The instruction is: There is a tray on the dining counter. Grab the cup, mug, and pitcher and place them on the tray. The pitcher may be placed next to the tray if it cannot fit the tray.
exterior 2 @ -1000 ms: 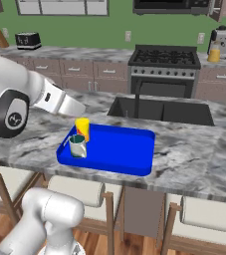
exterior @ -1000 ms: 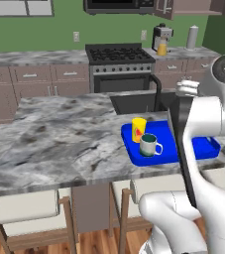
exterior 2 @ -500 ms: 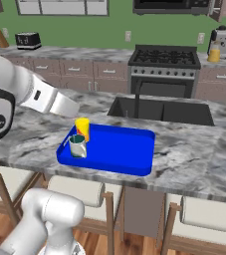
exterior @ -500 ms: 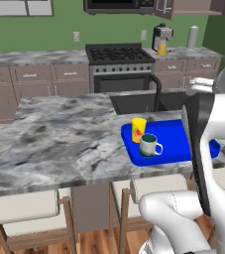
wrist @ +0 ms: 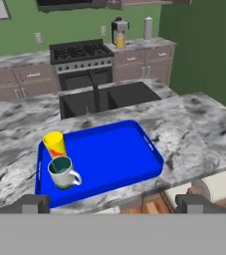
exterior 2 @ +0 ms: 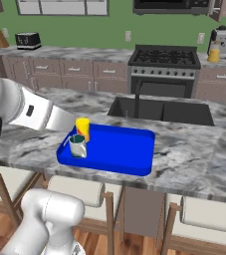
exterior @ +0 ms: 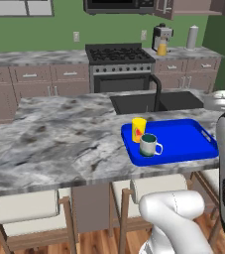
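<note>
Pitcher (wrist: pixel 119 41) is way off on the far worktop right of the stove (wrist: pixel 77 51); cup (wrist: pixel 55 144) and mug (wrist: pixel 62 172) sit touching on the tray (wrist: pixel 119 154). My gripper (wrist: pixel 112 203) is spread wide, holding nothing.

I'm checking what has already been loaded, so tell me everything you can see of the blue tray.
The tray is bright blue, rectangular with rounded corners, a low raised rim and handle cutouts at its short ends; it looks like plastic. It lies flat on the dining counter, near the stool-side edge, in front of the sink. The yellow cup and the mug stand upright at one end of it; the remaining surface is bare.
</note>
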